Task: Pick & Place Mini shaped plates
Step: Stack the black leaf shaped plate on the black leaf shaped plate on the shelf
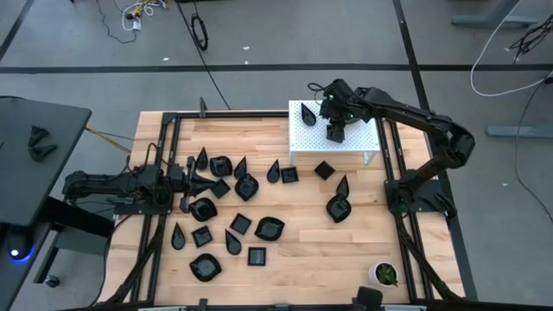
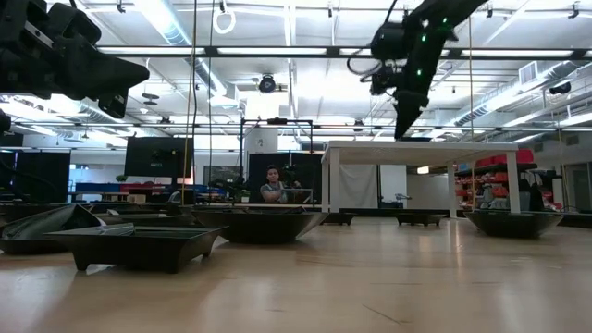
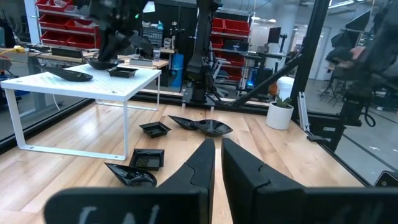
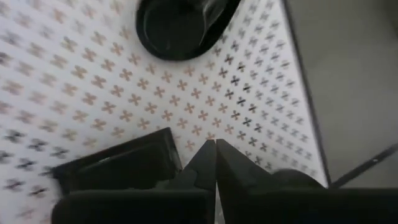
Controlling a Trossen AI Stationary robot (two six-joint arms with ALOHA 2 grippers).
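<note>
Several glossy black mini shaped plates (image 1: pixel 270 228) lie scattered on the wooden table. A white perforated shelf (image 1: pixel 363 142) stands at the far right. It carries a teardrop plate (image 4: pixel 177 25) and a square plate (image 4: pixel 118 165). My right gripper (image 4: pixel 216 146) is shut and points steeply down, just over the shelf top beside the square plate, with nothing between its fingers. My left gripper (image 3: pixel 217 149) is shut and level, above the table's left side, holding nothing. My right gripper's shut fingers (image 4: pixel 199 163) stand right next to the near corner of the square plate (image 4: pixel 168 146), which lies flat on the shelf. I cannot tell whether they touch it.
A small white pot with a green plant (image 1: pixel 384 275) stands at the near right corner. Black frame rails (image 1: pixel 393 173) run along both sides of the table. More plates (image 1: pixel 324 169) lie in front and to the left of the shelf. Bare wood (image 1: pixel 311 259) lies at the near middle.
</note>
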